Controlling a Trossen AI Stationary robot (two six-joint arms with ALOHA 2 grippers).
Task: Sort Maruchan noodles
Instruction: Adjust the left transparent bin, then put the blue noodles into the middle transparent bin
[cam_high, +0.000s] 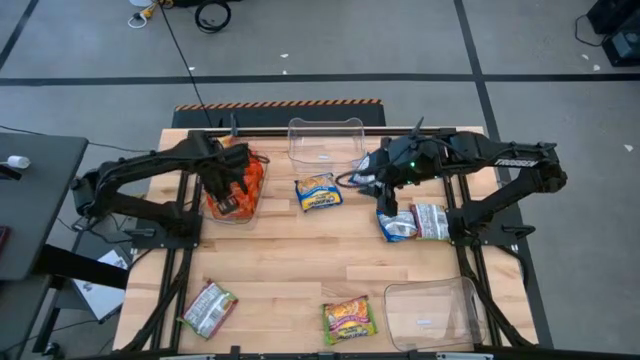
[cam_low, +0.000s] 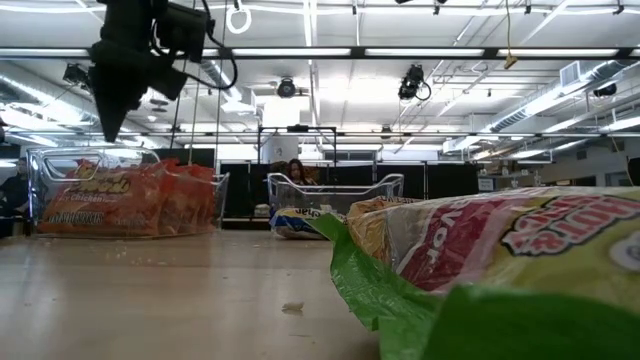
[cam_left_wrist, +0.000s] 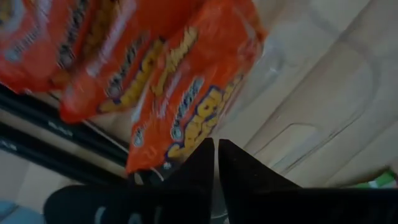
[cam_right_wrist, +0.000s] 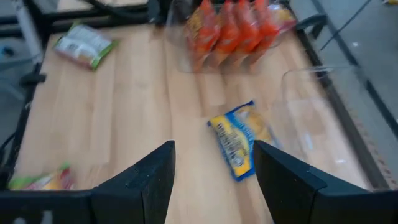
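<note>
Seen from above, going left to right across a wooden table (cam_high: 290, 270). At far left, near the front edge, lay a silver-white noodle packet (cam_high: 209, 308), not yet sorted. Farther back on the left, stood a clear tray (cam_high: 236, 214) packed with orange-red packets (cam_high: 243, 180) set on edge, probably grouped there by colour. Directly over that tray hung the left gripper (cam_high: 226, 178), fingers (cam_left_wrist: 205, 163) pressed together and carrying nothing, apparently finished with a drop into the tray. At the back centre, sat an empty clear tray (cam_high: 325, 140), likely kept for another flavour. Just in front of it, flat on the wood, lay a blue-and-yellow packet (cam_high: 319, 192). At the front centre lay a yellow-green packet (cam_high: 348, 320). Right of centre hovered the right gripper (cam_high: 388, 203), jaws partly open and empty, its wrist camera looking across at the blue-and-yellow packet, judged the likely next pick. Just below it rested two more packets, a blue one (cam_high: 397, 227) touching a silver-white one (cam_high: 432, 221). At the front right corner, stood another empty clear tray (cam_high: 432, 310), presumably awaiting a remaining flavour.
</note>
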